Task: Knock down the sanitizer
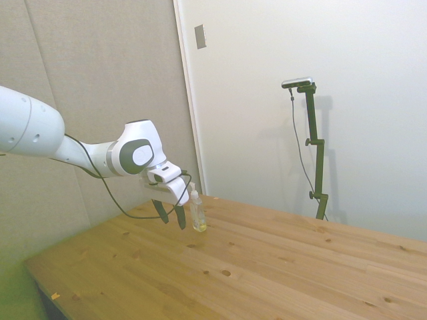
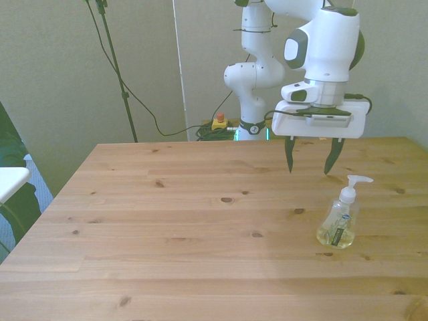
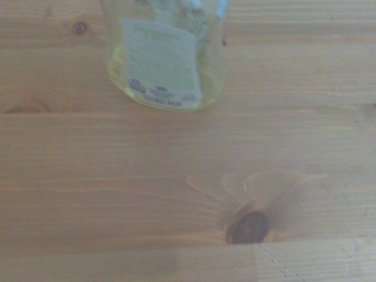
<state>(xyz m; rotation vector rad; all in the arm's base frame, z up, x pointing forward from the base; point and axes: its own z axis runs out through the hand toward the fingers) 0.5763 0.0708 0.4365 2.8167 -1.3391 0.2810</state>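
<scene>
So the sanitizer (image 2: 340, 222) is standing upright on the wooden table (image 2: 167, 221), over toward the front view's right, nothing else close to it. It's a slim clear pump bottle (image 1: 197, 212) with only a bit of yellowish liquid pooled at the bottom, so I'd guess it's really light and kinda top-heavy-looking with that white pump head sticking out sideways. A narrow base plus a mostly empty body should mean it tips with barely a nudge.

The claw (image 2: 312, 156) is hovering just behind the bottle, its fingers spread apart and holding nothing, with the tips pointing down at the table. From the side view the claw (image 1: 171, 215) sits just beside the bottle, tips hanging a little above the wood. I can't honestly tell from there if a finger is already brushing the plastic or if there's a sliver of air between them. The front view makes it look like they're apart.

The wrist view shows the bottle's base (image 3: 167, 61) with the back label, blurry but clearly still planted flat.

Handling-wise: smooth, slick plastic, a bit squishy if squeezed, not fragile. There's no real need to take hold of it at all. If it were me, I'd push high up, near the neck or pump, since a shove low down near the liquid would probably just slide it across the smooth wood instead of toppling it.
</scene>
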